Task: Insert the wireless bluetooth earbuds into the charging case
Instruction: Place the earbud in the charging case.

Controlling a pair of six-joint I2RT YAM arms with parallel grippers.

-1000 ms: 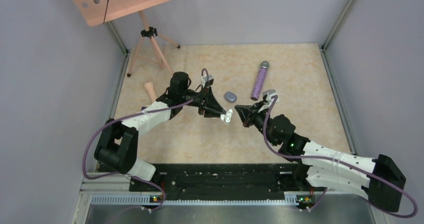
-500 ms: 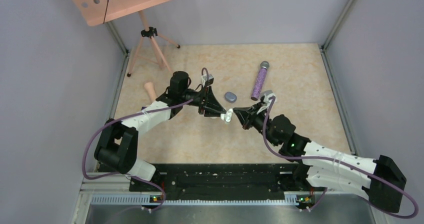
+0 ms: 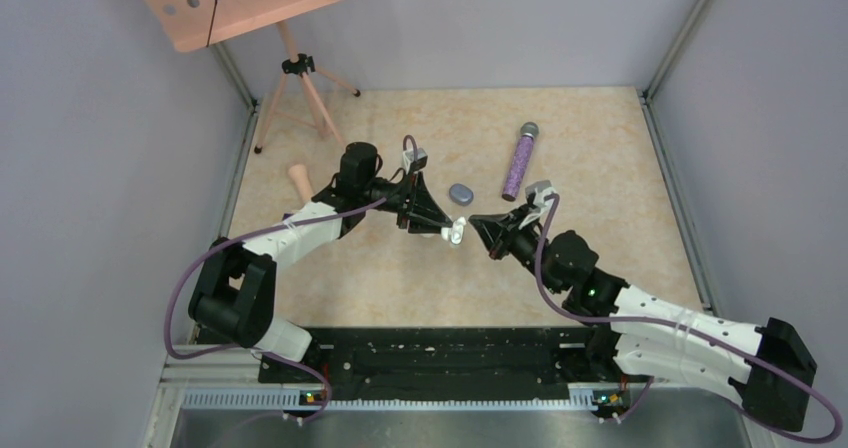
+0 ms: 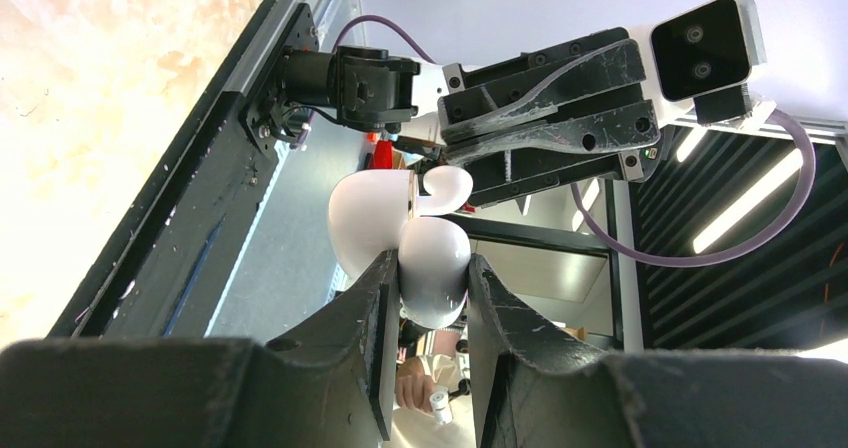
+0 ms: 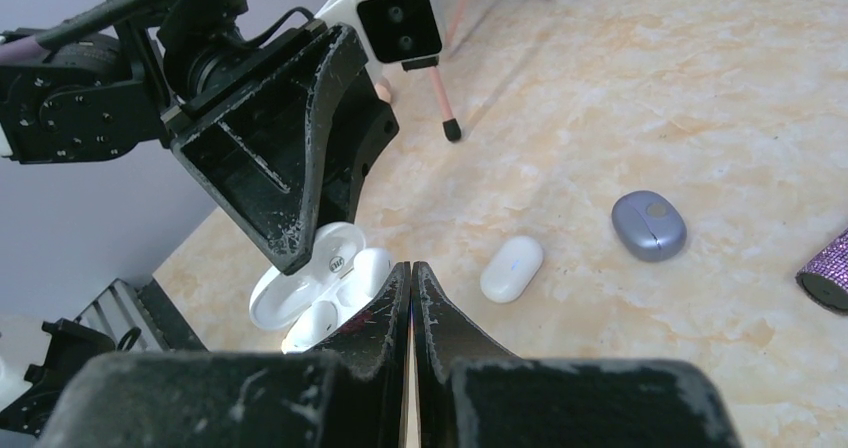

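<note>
Since the earlier frame, only the right arm's elbow has been swung slightly nearer and rightward; the charging case (image 3: pixel 456 234) has been kept where it was. From above, it is seen lifted off the surface (image 3: pixel 600 148), clenched in the left claw (image 3: pixel 447 230) and turned toward the right claw (image 3: pixel 474 222), presumably so an earbud can be fed in. One grey-blue case (image 3: pixel 460 193) and one microphone (image 3: pixel 518 163) are counted farther back.

By the left wrist, the case base is seen pinched with its lid open. One white earbud (image 4: pixel 447 181) is seen at its mouth, beside the right claw's tips.

By the right wrist, that claw is shown fully clenched; whether the earbud is pinched cannot be told. One closed white case (image 5: pixel 511 269) is added to the count.
</note>
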